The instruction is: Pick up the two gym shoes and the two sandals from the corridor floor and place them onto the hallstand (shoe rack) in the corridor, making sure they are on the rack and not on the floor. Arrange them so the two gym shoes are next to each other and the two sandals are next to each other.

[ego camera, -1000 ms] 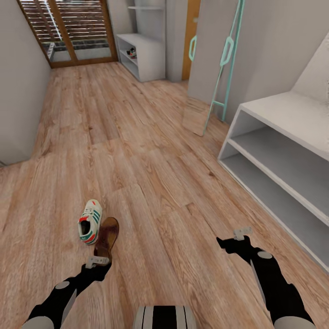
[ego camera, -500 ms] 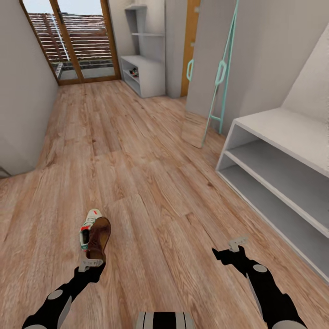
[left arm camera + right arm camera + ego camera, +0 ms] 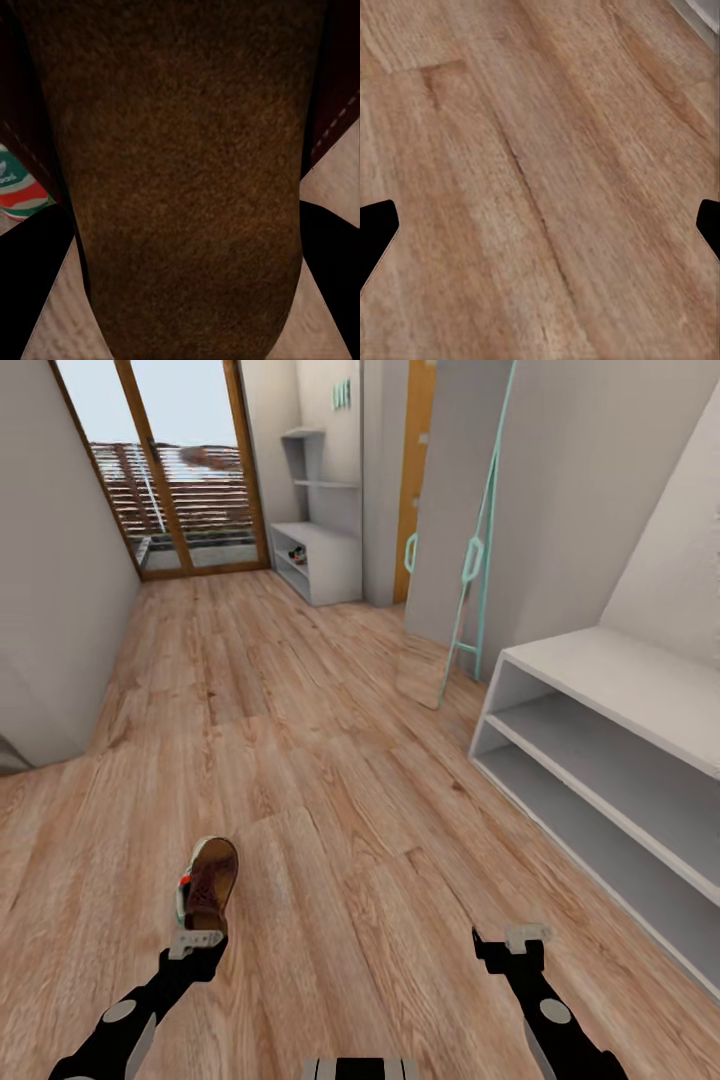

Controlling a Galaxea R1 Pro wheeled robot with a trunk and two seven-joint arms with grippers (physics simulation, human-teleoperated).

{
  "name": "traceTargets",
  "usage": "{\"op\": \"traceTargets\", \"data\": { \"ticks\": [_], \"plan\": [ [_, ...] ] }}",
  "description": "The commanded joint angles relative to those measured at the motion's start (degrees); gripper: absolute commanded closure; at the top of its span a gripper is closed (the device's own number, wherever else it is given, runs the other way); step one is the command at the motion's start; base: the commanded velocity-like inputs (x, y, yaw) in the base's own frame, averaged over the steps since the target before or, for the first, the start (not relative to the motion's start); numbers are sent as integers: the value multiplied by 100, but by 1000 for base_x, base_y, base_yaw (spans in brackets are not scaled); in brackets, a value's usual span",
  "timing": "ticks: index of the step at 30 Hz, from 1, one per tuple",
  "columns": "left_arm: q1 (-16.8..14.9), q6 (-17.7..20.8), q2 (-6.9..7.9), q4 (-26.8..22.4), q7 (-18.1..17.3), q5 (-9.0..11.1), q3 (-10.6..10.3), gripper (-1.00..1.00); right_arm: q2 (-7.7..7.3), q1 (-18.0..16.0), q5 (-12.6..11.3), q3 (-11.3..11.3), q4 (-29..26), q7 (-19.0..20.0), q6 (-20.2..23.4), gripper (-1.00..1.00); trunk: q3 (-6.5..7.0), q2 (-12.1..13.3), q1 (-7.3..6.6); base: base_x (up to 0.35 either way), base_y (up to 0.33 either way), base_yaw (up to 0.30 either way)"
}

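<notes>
The left gripper grips a flat dark-brown leather sandal lifted over the light wood-plank corridor floor, a white gym shoe with green stripes just beneath it at near left. The right gripper hangs wide and empty. Small shoes seem to sit in the far pale-grey hallstand; this pair remains to place. Open floor stretches ahead, a white two-tier bench edging the right.

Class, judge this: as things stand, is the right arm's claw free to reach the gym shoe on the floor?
Yes, it is empty, though the gym shoe lies behind the sandal held in the left claw, while the right claw hangs open far across the floor.
</notes>
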Motion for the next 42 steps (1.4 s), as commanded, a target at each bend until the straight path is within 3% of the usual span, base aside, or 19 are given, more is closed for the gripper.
{"op": "traceTargets", "data": {
  "ticks": [1, 12, 20, 28, 42],
  "plan": [
    [-4, -33, -3, 4, -33, -67, 45, 100, 6, -4, 51, -44, 6, 32, -28, -100, 28, 0, -3, 0, 0, 0],
    [-2, -37, 0, 3, -30, -66, 46, 100, 7, -4, 51, -44, 66, 30, -31, -100, 371, 15, -32, 0, 0, 0],
    [20, -41, 0, 0, -30, -59, 67, 100, 7, -4, 51, -44, 87, 30, -31, -100, 443, 15, -32, 0, 0, 0],
    [24, -44, 0, -5, -32, -58, 256, 100, 7, -4, 51, -44, 88, 30, -31, -100, 515, 15, -32, 0, 22, 0],
    [24, -218, 0, 3, -36, -58, 291, 100, 7, -4, 51, -44, 88, 30, -31, -100, 640, 15, -32, 0, 270, 0]
  ]
}}
